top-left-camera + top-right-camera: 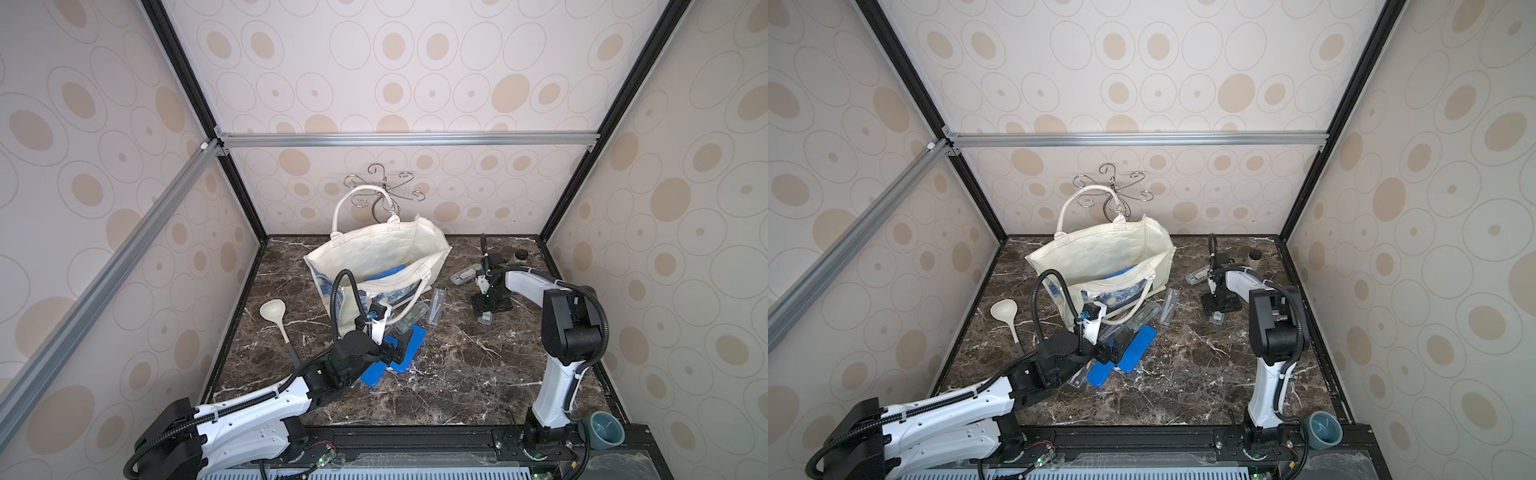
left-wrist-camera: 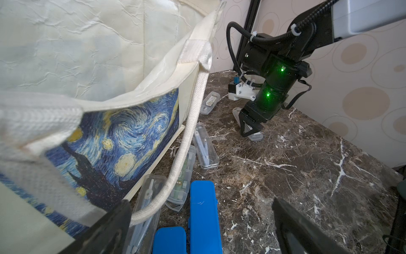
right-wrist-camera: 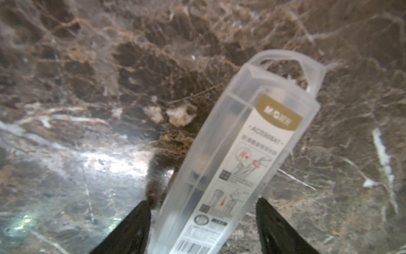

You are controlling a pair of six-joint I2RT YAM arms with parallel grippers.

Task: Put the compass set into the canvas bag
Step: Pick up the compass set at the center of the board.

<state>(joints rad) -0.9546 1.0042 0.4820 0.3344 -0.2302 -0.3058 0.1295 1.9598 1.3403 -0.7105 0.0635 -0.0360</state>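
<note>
Right gripper (image 3: 203, 204) straddles the clear compass set (image 3: 237, 154), which lies flat on the marble table (image 1: 457, 374) to the right of the canvas bag (image 1: 374, 249). Its jaws are apart, with a gap on one side. Left gripper (image 2: 201, 203) gapes wide above the blue cases (image 1: 409, 347). We note the bag handle (image 2: 193, 123) draped across spare clear cases (image 2: 186, 187). A ladle (image 1: 272, 309) lies left of the bag.

- canvas bag (image 2: 105, 136) hogs the view, starry print showing
- its handle (image 2: 194, 118) flops over clear cases (image 2: 185, 187)
- right end effector (image 2: 251, 132) straddles a compass set (image 2: 256, 138)

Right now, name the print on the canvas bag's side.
Blue-yellow starry swirls on canvas bag; left wrist view.
</note>
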